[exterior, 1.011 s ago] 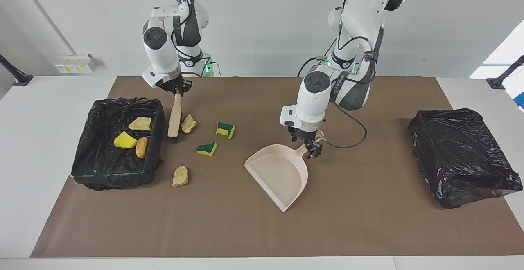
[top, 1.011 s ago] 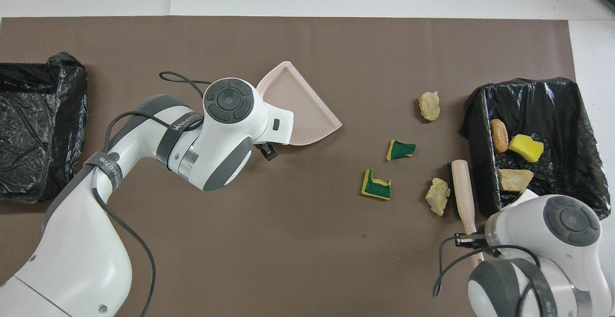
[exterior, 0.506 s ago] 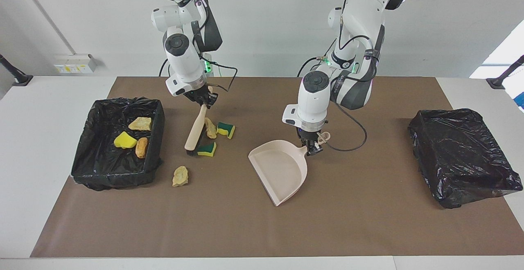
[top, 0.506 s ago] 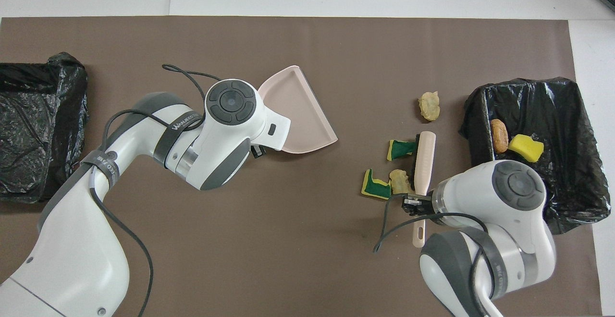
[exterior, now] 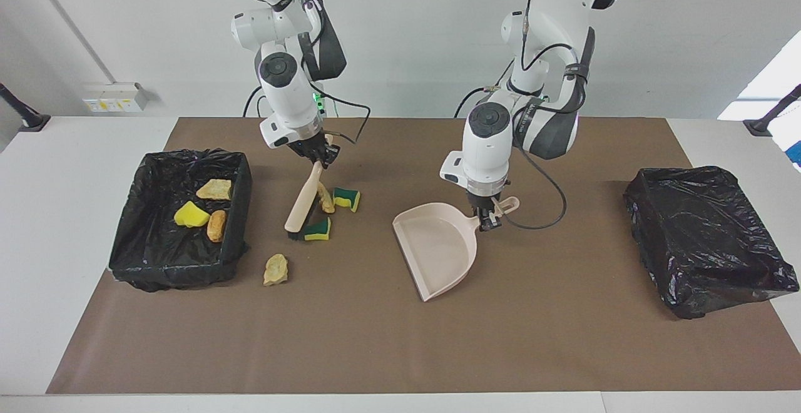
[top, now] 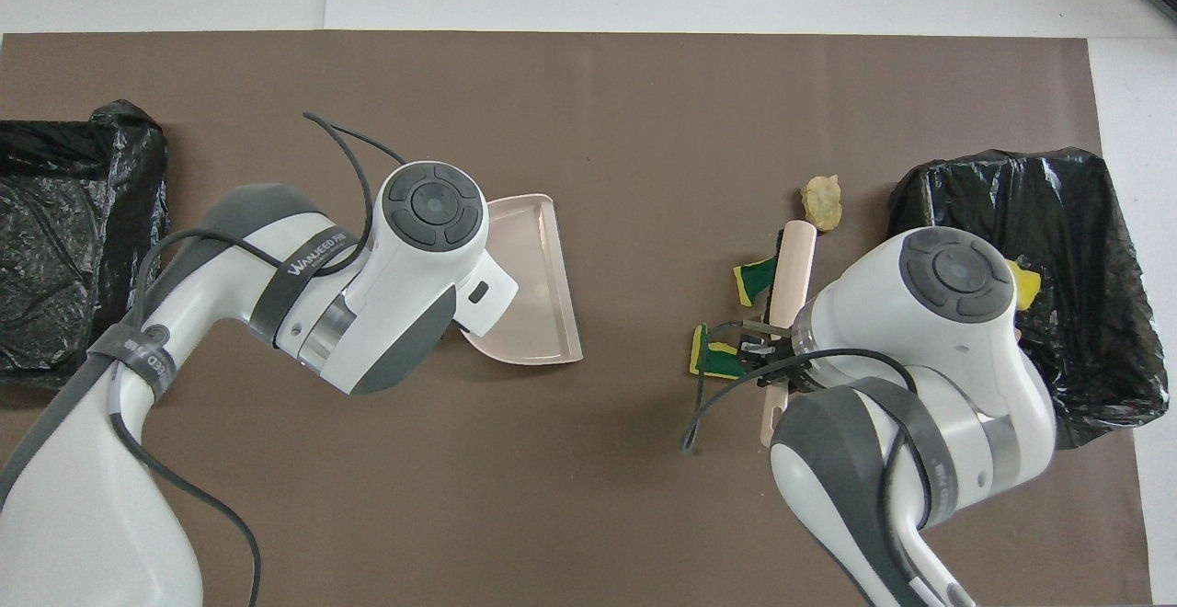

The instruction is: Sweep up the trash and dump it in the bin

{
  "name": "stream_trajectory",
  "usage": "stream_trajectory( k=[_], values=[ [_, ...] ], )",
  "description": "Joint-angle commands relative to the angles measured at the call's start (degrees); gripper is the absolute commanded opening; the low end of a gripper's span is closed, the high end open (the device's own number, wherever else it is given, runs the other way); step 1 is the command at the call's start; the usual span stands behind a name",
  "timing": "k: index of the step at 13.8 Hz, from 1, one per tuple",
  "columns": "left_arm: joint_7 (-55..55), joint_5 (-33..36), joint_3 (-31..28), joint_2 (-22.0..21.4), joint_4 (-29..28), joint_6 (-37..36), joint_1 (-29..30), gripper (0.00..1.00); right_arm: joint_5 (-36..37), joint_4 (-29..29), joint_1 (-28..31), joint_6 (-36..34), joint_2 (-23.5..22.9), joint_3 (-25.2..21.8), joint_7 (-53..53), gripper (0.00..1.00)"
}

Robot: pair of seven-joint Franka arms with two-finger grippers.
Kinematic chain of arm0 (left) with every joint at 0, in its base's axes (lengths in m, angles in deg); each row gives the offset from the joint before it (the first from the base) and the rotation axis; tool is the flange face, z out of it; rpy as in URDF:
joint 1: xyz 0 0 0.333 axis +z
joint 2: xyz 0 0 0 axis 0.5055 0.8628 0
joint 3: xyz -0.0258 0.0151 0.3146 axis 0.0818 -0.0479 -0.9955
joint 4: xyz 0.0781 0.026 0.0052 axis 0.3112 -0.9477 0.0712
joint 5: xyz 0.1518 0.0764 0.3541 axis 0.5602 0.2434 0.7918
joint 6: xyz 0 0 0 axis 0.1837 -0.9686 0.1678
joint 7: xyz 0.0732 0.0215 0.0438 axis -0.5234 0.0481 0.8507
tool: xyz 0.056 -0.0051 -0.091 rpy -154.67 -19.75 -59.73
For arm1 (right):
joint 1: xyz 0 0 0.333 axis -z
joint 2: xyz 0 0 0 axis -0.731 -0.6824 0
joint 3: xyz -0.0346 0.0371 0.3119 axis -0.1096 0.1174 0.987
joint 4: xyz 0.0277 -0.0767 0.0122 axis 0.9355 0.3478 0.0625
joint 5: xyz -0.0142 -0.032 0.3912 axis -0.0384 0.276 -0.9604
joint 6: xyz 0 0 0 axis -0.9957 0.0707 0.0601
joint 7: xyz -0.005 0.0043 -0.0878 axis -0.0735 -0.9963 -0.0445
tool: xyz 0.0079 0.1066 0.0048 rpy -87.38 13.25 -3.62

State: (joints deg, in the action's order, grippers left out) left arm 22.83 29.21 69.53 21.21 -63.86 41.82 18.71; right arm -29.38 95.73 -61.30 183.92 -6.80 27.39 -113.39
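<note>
You saw a plain white wall (exterior: 407, 37) above a white table (exterior: 69, 213) covered by a brown paper mat (exterior: 563, 338); what looked like a window (exterior: 766, 84) brightened one edge.

Lettering on the left arm

The only readable text was a white word on the dark band (top: 308, 262) around the left arm (top: 276, 294) in the overhead view, reading roughly "WANJEED" followed by small characters too fine to read; the same band in the facing view could not be read.
</note>
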Motion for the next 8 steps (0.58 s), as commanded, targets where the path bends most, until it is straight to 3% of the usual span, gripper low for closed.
stream_trajectory(
  k=[1,5,8],
  values=[
    [-0.5,2.9,0.2,-7.3,-9.5,1.1,-1.4,0.0,7.4,-2.4,0.7,-1.5,-1.7,0.1,5.1,0.0],
    [0.8,2.9,1.5,-8.1,-12.1,4.3,-1.7,0.0,16.9,-3.1,6.2,3.9,-4.0,-0.3,18.2,0.0],
    [5.4,2.8,2.3,-9.4,-14.8,6.4,-1.7,0.0,20.7,-6.8,9.8,9.3,-10.2,-0.4,24.1,0.0]
  ],
)
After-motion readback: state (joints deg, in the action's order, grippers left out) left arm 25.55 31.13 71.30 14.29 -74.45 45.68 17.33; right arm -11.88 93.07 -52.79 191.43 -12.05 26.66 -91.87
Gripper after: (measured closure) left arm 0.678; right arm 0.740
